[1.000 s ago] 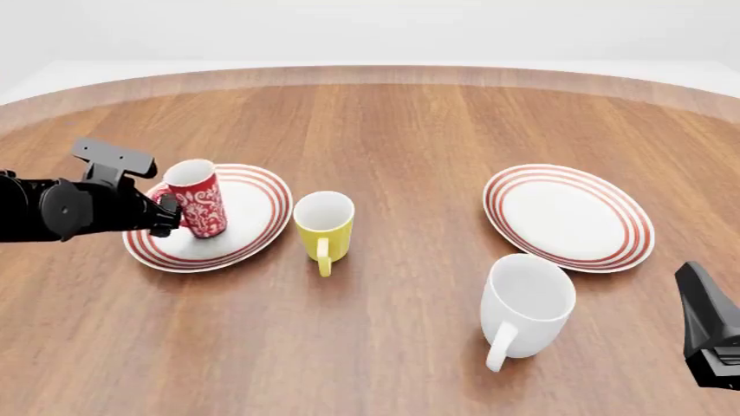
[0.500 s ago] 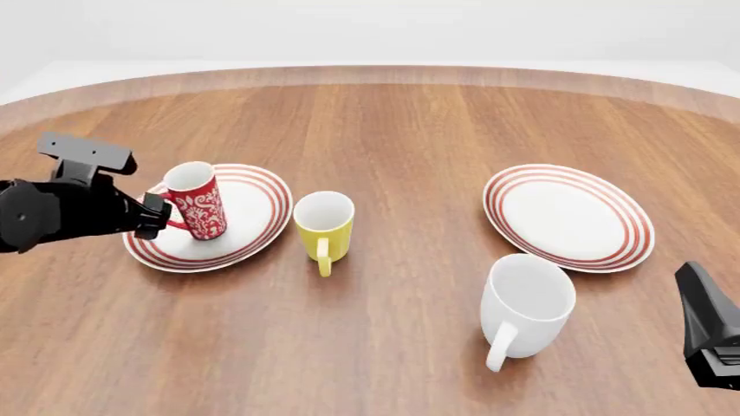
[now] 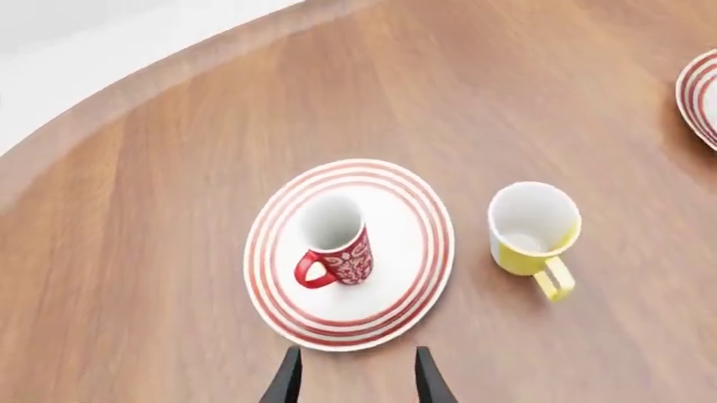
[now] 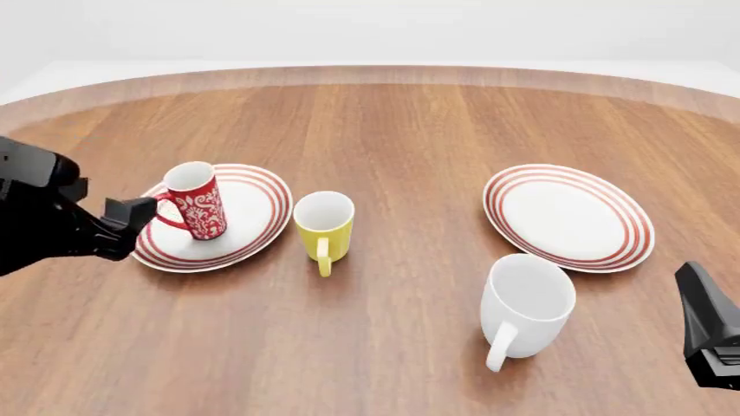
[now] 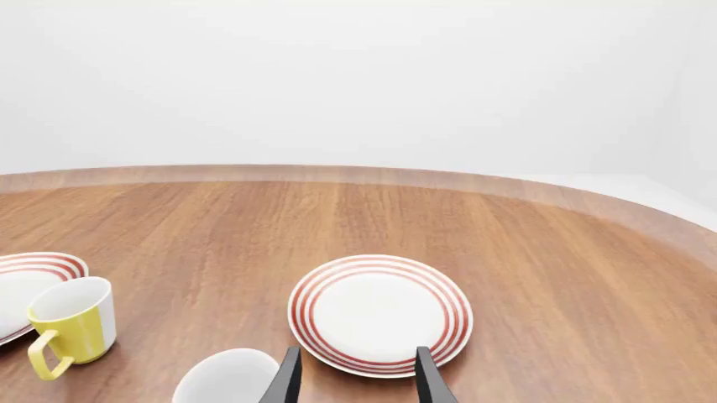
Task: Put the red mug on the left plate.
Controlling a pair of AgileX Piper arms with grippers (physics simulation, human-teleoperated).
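Red floral-patterned ceramic mug with white inside and loop handle [image 4: 194,199] stands upright on the left shallow white plate ringed with thin red bands [image 4: 256,227], toward its 9 o'clock side, so placement looks done; only arm retreat remains, in my judgement. Left gripper [image 3: 352,376]: fingers spread, empty, clear of the mug at the plate's 9 o'clock edge in the front view; right gripper [image 5: 354,374]: fingers spread, empty. Glossy plain yellow mug [image 4: 322,227] at the plate's 3 o'clock on the wood-grain table [image 4: 393,130].
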